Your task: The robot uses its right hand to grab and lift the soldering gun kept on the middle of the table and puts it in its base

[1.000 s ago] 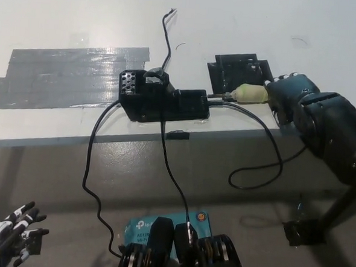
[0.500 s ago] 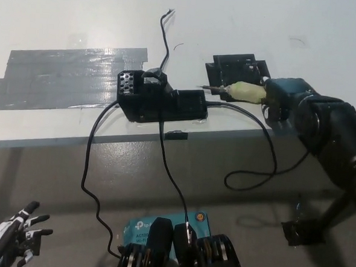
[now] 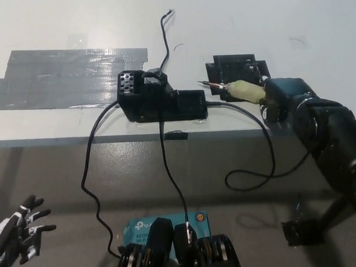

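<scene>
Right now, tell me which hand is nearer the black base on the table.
Right. The right hand holds the soldering gun just right of the black base, tip pointing toward it. The left hand rests open, far below the table edge at lower left.

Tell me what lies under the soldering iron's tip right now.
The soldering iron, held in the right hand, has its tip over the white table, between the black base and a black bracket. The fingers grip only the rear end of its handle.
</scene>
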